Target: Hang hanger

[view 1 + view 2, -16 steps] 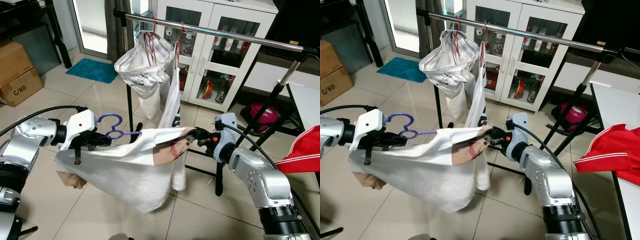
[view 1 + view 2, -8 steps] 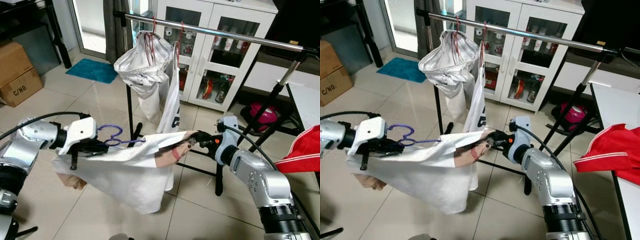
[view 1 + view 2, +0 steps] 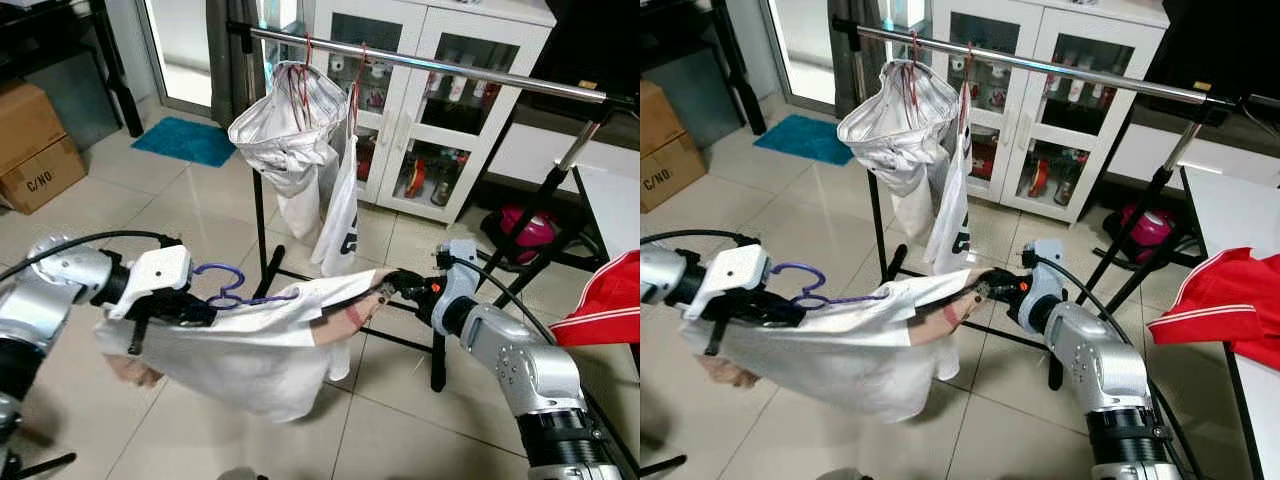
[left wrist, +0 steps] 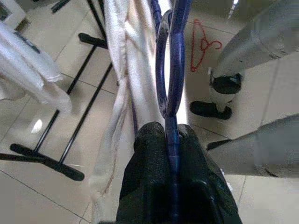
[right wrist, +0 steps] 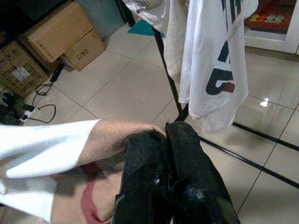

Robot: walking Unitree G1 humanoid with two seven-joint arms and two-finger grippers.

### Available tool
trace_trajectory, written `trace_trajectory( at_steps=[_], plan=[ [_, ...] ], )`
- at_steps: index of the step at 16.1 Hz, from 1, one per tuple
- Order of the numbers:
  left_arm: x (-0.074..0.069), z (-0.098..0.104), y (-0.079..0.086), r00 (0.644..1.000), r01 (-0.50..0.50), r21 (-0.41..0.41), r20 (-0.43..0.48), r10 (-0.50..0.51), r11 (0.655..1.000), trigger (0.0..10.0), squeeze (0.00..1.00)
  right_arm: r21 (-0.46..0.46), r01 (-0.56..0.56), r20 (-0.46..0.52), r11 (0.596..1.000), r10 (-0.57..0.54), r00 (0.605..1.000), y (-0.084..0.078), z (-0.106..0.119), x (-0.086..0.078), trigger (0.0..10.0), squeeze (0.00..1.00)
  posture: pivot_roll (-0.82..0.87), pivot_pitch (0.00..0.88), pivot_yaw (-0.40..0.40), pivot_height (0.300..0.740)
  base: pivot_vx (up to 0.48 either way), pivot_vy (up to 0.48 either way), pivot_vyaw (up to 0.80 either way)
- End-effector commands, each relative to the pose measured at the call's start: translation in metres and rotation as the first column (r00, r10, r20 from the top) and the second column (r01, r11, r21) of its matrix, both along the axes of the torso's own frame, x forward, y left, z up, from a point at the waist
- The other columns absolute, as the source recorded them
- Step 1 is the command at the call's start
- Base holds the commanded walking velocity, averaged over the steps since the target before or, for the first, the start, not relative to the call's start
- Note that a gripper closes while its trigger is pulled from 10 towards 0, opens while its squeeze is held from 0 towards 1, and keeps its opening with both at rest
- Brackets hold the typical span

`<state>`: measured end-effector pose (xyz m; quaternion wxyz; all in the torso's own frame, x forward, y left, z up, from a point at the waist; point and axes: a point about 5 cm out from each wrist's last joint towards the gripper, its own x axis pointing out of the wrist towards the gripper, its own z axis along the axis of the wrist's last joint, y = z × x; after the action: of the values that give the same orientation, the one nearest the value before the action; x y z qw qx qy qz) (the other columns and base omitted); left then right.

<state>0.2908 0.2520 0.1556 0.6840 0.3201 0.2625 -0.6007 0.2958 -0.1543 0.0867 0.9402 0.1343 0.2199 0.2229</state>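
Note:
A purple hanger (image 3: pixel 232 290) carries a white shirt (image 3: pixel 240 350) with pink sleeve ends, stretched low between my arms in front of the rail. My left gripper (image 3: pixel 188 310) is shut on the purple hanger's bar; the left wrist view shows its fingers (image 4: pixel 154 154) clamped on the purple hanger (image 4: pixel 170 70). My right gripper (image 3: pixel 392 283) is shut on the shirt's sleeve, with black fingers (image 5: pixel 182 154) pinching the pink cloth (image 5: pixel 117 137). The metal clothes rail (image 3: pixel 430 66) runs across above, holding a silver-white garment (image 3: pixel 285 130) and a white printed shirt (image 3: pixel 342 210) on red hangers.
A white glass-door cabinet (image 3: pixel 430 110) stands behind the rail. The rack's black legs (image 3: pixel 400 340) cross the tiled floor. Cardboard boxes (image 3: pixel 35 140) sit at the left, a blue mat (image 3: pixel 185 140) lies farther back, and a red garment (image 3: pixel 610 300) lies on a white table at right.
Both grippers have stayed at about the same height with the hanger and shirt; the left gripper shifted and turned a little and the shirt hangs about as low as before. Grips are unchanged.

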Motion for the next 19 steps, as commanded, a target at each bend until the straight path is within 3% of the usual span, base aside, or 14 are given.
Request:
trace_trajectory(
  at_steps=[1, 2, 3, 4, 7, 9, 10, 11, 12, 13, 15, 16, 18, 19],
  plan=[
    [-0.007, -0.003, 0.012, 0.998, -0.016, 0.061, -0.06, 0.019, 0.998, 0.0, 0.0, -0.067, 0.076, 0.03, 0.995, -0.074, 0.997, -0.022, 0.004, 0.002, 0.0, 0.0, -0.03, 0.0, -0.021, 0.74, 0.0, 0.0, 0.0],
    [-0.005, -0.002, 0.013, 0.998, -0.033, 0.058, -0.045, 0.036, 0.998, 0.0, 0.0, -0.088, 0.025, 0.01, 0.996, -0.024, 1.0, -0.019, 0.0, -0.002, 10.0, 0.0, -0.03, 0.0, -0.021, 0.74, 0.0, 0.0, 0.0],
    [-0.004, -0.001, 0.014, 0.998, -0.043, 0.062, -0.037, 0.045, 0.997, 0.0, 0.0, -0.103, 0.006, 0.005, 0.995, -0.006, 1.0, -0.019, -0.002, -0.004, 10.0, 0.0, -0.03, 0.0, -0.02, 0.74, 0.0, 0.0, 0.0],
    [-0.003, 0.0, 0.016, 0.998, -0.055, 0.07, -0.031, 0.057, 0.996, 0.0, 0.0, -0.133, -0.018, -0.005, 0.991, 0.018, 1.0, -0.02, -0.006, -0.006, 10.0, 1.0, -0.03, 0.0, -0.019, 0.74, 0.0, 0.0, 0.0],
    [-0.001, 0.004, 0.023, 0.996, -0.09, 0.084, -0.019, 0.092, 0.992, 0.0, 0.0, -0.212, -0.063, -0.028, 0.975, 0.059, 0.998, -0.036, -0.01, -0.012, 10.0, 1.0, -0.03, 0.0, -0.015, 0.74, 0.0, 0.0, 0.0],
    [0.001, 0.006, 0.024, 0.995, -0.104, 0.085, 0.0, 0.105, 0.991, 0.0, 0.0, -0.242, -0.265, -0.013, 0.933, 0.27, 0.963, -0.044, -0.002, -0.027, 10.0, 1.0, -0.04, 0.0, -0.011, 0.74, 0.0, 0.0, 0.0],
    [0.003, 0.007, 0.023, 0.995, -0.101, 0.077, 0.007, 0.101, 0.992, 0.0, 0.0, -0.215, -0.33, 0.044, 0.919, 0.347, 0.937, -0.041, 0.009, -0.03, 10.0, 1.0, -0.04, 0.0, -0.011, 0.74, 0.0, 0.0, 0.0],
    [0.003, 0.007, 0.023, 0.995, -0.101, 0.077, 0.007, 0.101, 0.992, 0.0, 0.0, -0.215, -0.33, 0.044, 0.919, 0.347, 0.937, -0.041, 0.009, -0.03, 10.0, 1.0, -0.04, 0.0, -0.011, 0.74, 0.0, 0.0, 0.0],
    [0.004, 0.008, 0.02, 0.996, -0.09, 0.064, 0.011, 0.089, 0.994, 0.0, 0.0, -0.196, -0.396, 0.092, 0.897, 0.418, 0.904, -0.036, 0.02, -0.033, 10.0, 1.0, -0.04, 0.0, -0.01, 0.74, 0.0, 0.0, 0.0],
    [0.004, 0.007, 0.014, 0.997, -0.07, 0.038, 0.016, 0.07, 0.997, 0.0, 0.0, -0.211, -0.483, 0.152, 0.85, 0.517, 0.843, -0.024, 0.033, -0.037, 10.0, 1.0, -0.04, 0.0, -0.01, 0.74, 0.0, 0.0, 0.0],
    [0.005, 0.008, 0.008, 0.998, -0.042, 0.007, 0.037, 0.042, 0.999, 0.0, 0.0, -0.203, -0.537, 0.248, 0.819, 0.573, 0.781, -0.003, 0.049, -0.037, 10.0, 1.0, -0.04, 0.0, -0.008, 0.74, 0.0, 0.0, 0.0],
    [0.005, 0.011, 0.002, 0.997, -0.003, -0.034, 0.074, 0.006, 0.999, 0.0, 0.0, -0.235, -0.572, 0.314, 0.786, 0.618, 0.72, 0.014, 0.063, -0.035, 10.0, 1.0, -0.04, 0.0, -0.013, 0.74, 0.0, 0.0, 0.0],
    [0.006, 0.019, -0.007, 0.99, 0.051, -0.088, 0.134, -0.039, 0.995, 0.0, 0.0, -0.279, -0.633, 0.329, 0.722, 0.691, 0.644, 0.032, 0.075, -0.036, 10.0, 1.0, -0.04, 0.0, -0.018, 0.74, 0.0, 0.0, 0.0],
    [0.006, 0.02, -0.009, 0.989, 0.057, -0.093, 0.142, -0.043, 0.994, 0.0, 0.0, -0.296, -0.635, 0.324, 0.713, 0.701, 0.636, 0.034, 0.076, -0.035, 10.0, 1.0, -0.04, 0.0, -0.018, 0.74, 0.0, 0.0, 0.0]
  ],
)
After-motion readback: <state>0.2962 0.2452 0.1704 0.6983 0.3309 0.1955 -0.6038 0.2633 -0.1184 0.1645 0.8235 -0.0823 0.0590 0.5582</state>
